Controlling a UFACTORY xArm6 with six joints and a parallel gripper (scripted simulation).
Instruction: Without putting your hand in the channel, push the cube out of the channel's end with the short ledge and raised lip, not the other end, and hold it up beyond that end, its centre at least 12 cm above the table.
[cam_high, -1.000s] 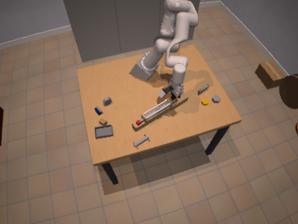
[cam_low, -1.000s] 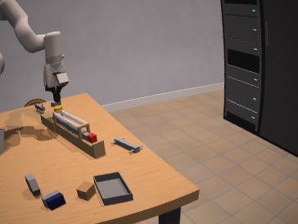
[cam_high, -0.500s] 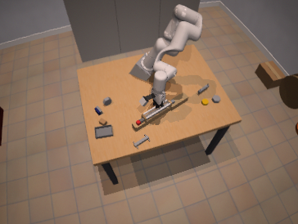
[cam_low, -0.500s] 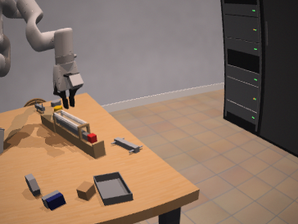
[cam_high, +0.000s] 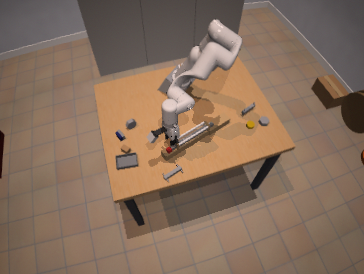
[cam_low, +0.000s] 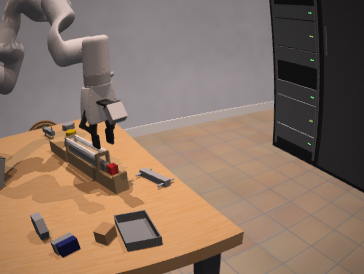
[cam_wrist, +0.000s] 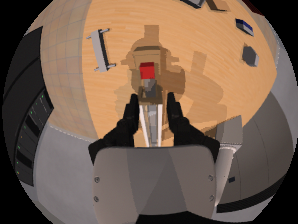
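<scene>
From above, the gripper (cam_high: 168, 136) hangs over the channel (cam_high: 192, 135), and the red cube (cam_high: 169, 149) lies on the ledge just beyond the fingertips.

Seen from the side, the jaws stand partly open and hold nothing, well above the channel (cam_low: 85, 157); the cube (cam_low: 112, 168) sits below and ahead of them, behind the raised lip.

At the wrist, both fingers straddle the channel, cube (cam_wrist: 147, 70) ahead and centred between them.
</scene>
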